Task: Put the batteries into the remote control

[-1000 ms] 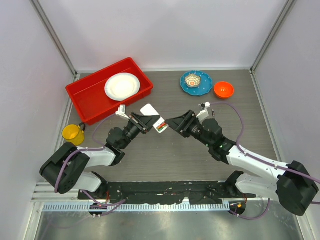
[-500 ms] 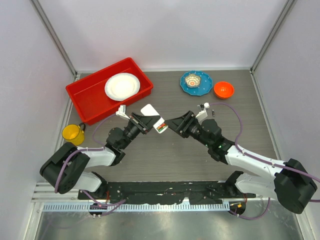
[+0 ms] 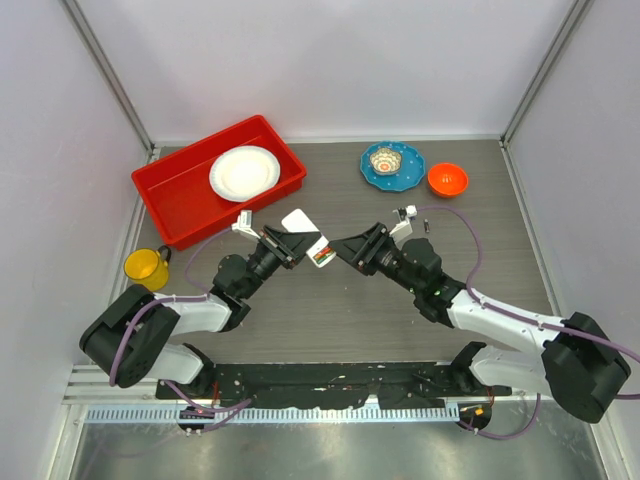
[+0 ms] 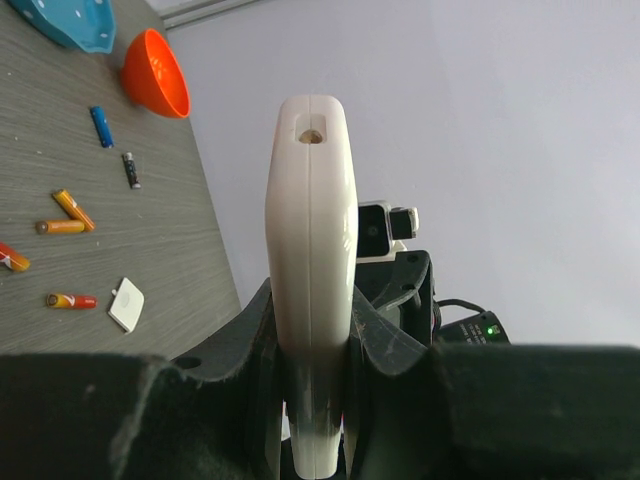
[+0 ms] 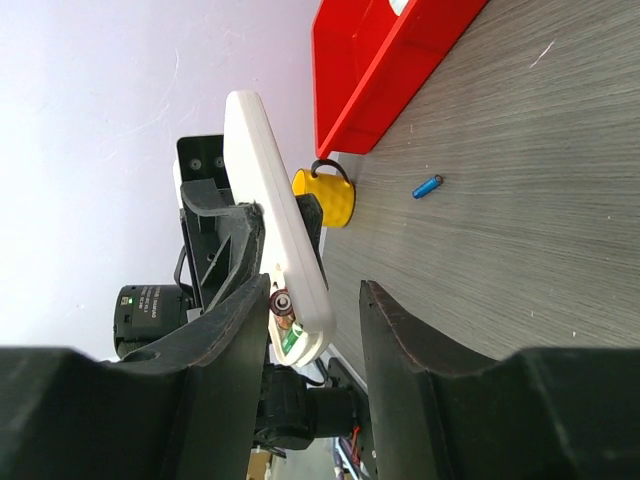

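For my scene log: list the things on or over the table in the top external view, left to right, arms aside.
yellow cup → white plate → remote control → blue dish → orange bowl. The red tray spans cup and plate, so it is left out.

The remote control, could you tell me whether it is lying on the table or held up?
Held up: the left hand clamps the remote control edge-on above the table.

A robot laboratory test cell is indicated: a grey wood-grain table (image 3: 340, 320) is enclosed by plain pale panels (image 3: 330, 60) set in metal corner posts (image 3: 110, 75), and two robot arms (image 3: 200, 305) are bolted to a black rail (image 3: 330, 380) at the near edge, beside a slotted cable duct (image 3: 300, 413)
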### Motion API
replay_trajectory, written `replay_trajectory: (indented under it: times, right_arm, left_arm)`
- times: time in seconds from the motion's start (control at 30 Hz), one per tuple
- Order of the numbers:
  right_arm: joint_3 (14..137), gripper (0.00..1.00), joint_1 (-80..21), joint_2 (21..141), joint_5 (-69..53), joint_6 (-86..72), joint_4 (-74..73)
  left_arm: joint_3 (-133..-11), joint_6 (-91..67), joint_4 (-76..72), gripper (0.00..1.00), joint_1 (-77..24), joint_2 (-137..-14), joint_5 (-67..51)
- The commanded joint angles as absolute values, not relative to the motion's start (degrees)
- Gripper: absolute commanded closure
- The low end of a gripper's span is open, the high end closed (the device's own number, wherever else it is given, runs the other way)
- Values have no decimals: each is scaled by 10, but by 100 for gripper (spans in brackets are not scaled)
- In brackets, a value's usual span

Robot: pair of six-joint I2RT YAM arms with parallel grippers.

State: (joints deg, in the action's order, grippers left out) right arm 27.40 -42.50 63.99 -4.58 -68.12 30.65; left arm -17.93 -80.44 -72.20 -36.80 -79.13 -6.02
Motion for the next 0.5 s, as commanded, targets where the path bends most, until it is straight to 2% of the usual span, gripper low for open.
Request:
replay_trajectory:
  times: [0.0, 0.47]
  right_arm:
    - [272, 55, -425, 649, -56, -679, 320]
    - [275, 63, -441, 669, -55, -678, 326]
  left_arm:
    - [-199, -802, -885, 100, -371, -782, -54]
    - [-209, -803, -886, 100, -373, -780, -37]
